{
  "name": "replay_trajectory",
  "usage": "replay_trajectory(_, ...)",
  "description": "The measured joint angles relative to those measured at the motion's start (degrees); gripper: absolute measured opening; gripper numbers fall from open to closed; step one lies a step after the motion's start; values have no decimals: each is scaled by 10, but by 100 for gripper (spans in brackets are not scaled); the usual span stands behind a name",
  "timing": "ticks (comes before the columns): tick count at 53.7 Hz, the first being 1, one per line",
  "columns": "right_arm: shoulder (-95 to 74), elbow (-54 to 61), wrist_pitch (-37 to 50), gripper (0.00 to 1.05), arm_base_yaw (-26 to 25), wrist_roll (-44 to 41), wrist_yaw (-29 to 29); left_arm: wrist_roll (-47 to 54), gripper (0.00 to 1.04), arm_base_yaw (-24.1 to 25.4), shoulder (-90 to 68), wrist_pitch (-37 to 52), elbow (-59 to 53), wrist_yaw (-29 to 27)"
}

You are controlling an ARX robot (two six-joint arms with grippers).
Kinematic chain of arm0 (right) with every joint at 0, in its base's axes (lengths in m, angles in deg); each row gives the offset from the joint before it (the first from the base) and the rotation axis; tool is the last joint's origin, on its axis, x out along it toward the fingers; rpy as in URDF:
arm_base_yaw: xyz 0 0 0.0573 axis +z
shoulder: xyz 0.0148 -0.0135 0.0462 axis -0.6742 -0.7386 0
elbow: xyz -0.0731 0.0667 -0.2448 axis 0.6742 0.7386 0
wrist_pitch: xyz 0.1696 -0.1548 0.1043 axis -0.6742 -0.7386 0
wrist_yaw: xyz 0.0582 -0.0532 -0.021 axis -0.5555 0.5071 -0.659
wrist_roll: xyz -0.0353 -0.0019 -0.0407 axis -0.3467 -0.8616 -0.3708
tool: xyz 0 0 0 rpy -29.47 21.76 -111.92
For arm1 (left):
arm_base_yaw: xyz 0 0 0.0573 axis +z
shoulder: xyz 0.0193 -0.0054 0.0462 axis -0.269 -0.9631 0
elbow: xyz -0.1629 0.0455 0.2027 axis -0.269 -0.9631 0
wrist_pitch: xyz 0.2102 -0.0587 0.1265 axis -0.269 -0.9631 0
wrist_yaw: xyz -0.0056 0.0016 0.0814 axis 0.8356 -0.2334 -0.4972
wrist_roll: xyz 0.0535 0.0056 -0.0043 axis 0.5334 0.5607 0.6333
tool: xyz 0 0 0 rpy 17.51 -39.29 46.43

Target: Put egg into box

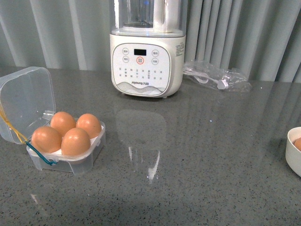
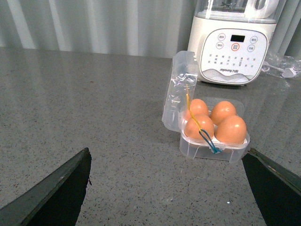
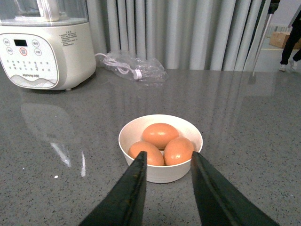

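Note:
The clear plastic box (image 1: 89,160) stands at the table's left with its lid (image 1: 26,101) open, and all its hollows hold brown eggs (image 1: 75,141). The box also shows in the left wrist view (image 2: 214,151), ahead of my left gripper (image 2: 167,155), which is open and empty with its fingers (image 2: 61,186) wide apart. My right gripper (image 3: 168,157) is open and empty, just short of a white bowl (image 3: 160,175) holding three brown eggs (image 3: 160,134). Neither gripper shows in the front view.
A white Joyoung blender (image 1: 147,52) stands at the back middle, also in the left wrist view (image 2: 233,44) and right wrist view (image 3: 44,44). A clear bag with a cable (image 1: 216,75) lies to its right. The bowl's rim (image 1: 292,148) shows at the front view's right edge.

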Motion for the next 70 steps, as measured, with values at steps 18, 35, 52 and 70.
replay_trajectory(18, 0, 0, 0, 90, 0, 0, 0, 0, 98, 0, 0, 0, 0, 0)
replay_trajectory(35, 0, 0, 0, 97, 0, 0, 0, -31, 98, -28, -33, -65, 21, -92)
replay_trajectory(52, 0, 0, 0, 97, 0, 0, -1, -140, 98, -96, -193, -192, 133, -254)
replay_trajectory(70, 0, 0, 0, 97, 0, 0, 0, -38, 98, 56, -500, 65, 227, -31)
